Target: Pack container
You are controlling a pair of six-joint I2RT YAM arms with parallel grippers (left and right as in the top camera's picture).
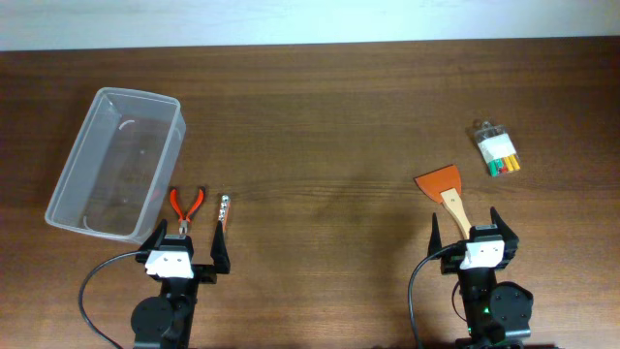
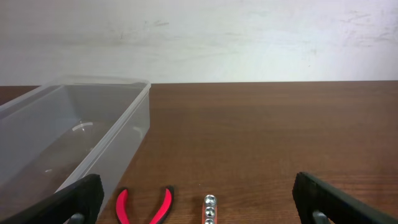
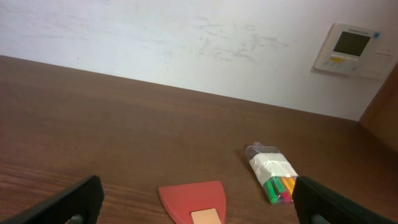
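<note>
The clear plastic container (image 1: 116, 162) stands empty at the table's left; it also shows in the left wrist view (image 2: 68, 134). Red-handled pliers (image 1: 184, 206) and a strip of silver sockets (image 1: 222, 208) lie just right of it, in front of my left gripper (image 1: 184, 254), which is open and empty. The pliers (image 2: 144, 204) and sockets (image 2: 209, 208) sit between its fingers in the left wrist view. My right gripper (image 1: 473, 236) is open and empty over the wooden handle of an orange scraper (image 1: 444, 186). A clear bag of markers (image 1: 496, 148) lies farther right.
The orange scraper blade (image 3: 193, 202) and the marker bag (image 3: 272, 172) lie ahead of the right fingers. A white wall with a thermostat (image 3: 351, 48) runs behind the table's far edge.
</note>
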